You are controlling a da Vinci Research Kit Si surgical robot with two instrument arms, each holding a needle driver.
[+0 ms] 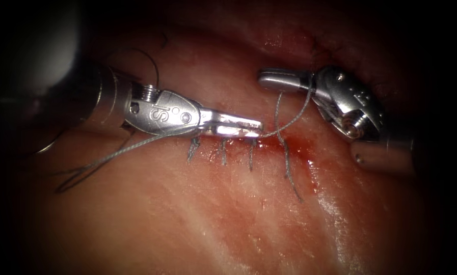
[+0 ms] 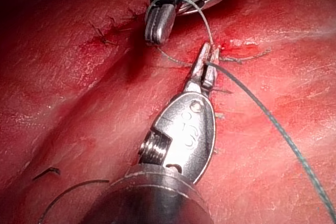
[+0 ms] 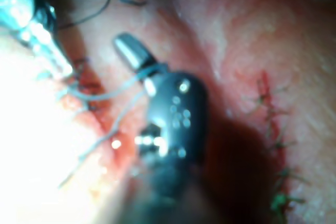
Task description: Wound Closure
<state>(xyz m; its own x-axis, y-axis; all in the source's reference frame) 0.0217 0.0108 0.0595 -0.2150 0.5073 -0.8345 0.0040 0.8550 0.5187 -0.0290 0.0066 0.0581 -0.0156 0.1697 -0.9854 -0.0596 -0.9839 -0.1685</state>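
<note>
The tissue (image 1: 228, 219) takes up most of the endoscope view, pale and wet, and its outer parts fade into dark, so its edges cannot be made out. The cut (image 1: 248, 140) runs across it and is partly hidden under the left hand; three finished stitches (image 1: 223, 153) cross it there, with short cut ends standing out below. Red fluid (image 1: 302, 150) lies along the cut's right part.

The left hand (image 1: 238, 126) comes in from the left and lies flat along the cut. Its jaws are closed on the thread (image 1: 294, 119) at their tip, as the left wrist view also shows (image 2: 208, 59). The right hand (image 1: 276, 80) sits above and right of the cut, clear of the tissue, with its jaws together. The thread is looped around it near the base of the jaws, not pinched between them; from the right wrist view (image 3: 131, 51) nothing finer can be told.

From the left hand's tip the thread arcs up to the right hand, and a second strand drops from there, crosses the cut and ends as a loose tail (image 1: 292, 181) on the tissue below it. Another length trails left under the left hand into a long loop (image 1: 80, 175) that dims out in shadow.

A thin curved line (image 1: 146, 58) near the left shaft may be the needle or thread; which it is cannot be told.
</note>
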